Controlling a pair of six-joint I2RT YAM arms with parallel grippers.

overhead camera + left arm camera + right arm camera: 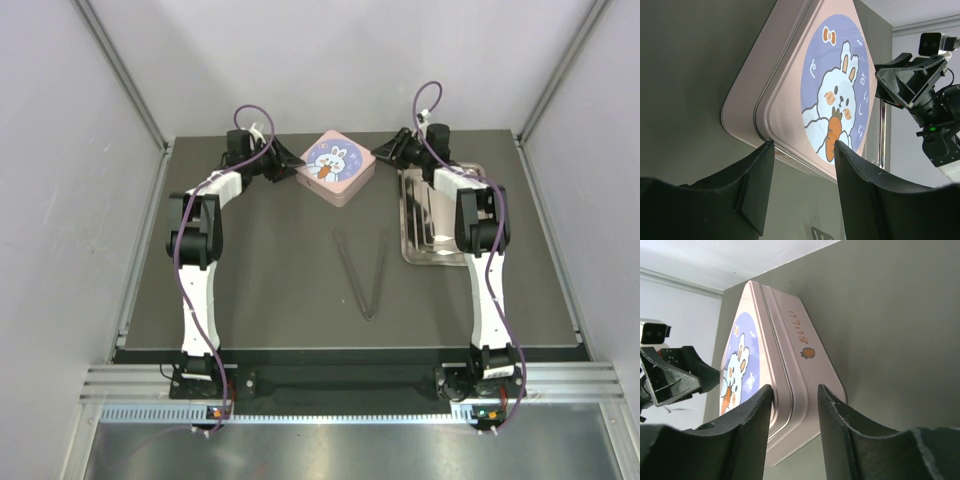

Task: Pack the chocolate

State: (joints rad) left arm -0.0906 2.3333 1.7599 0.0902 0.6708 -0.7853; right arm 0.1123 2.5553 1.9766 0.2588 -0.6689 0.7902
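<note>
- pink box (338,168) with the rabbit and carrot on its lid sits at the far middle of the tabletop (270,270), turned so its corners point left and right, lid on
- left pincer (802,147) is right at the box's left corner; in its wrist view the fingers (757,175) are apart with that corner showing between them, but I honestly can't tell if they're squeezing it or just hanging around it
- right pincer (795,390) is at the opposite corner, same deal: a narrower gap, the box's edge and lid seam sitting in it, and I can't tell if it's clamped or loose
- both wrists look rolled sideways, since the tabletop shows up as a wall in each wrist view
- the chocolate doesn't show up in any view, so no idea where it is
- a shiny metal tray (425,245) lies under the right arm, just right of the box
- a pair of thin tongs (365,280) lies in a V near the tabletop's centre, well apart from the box
</note>
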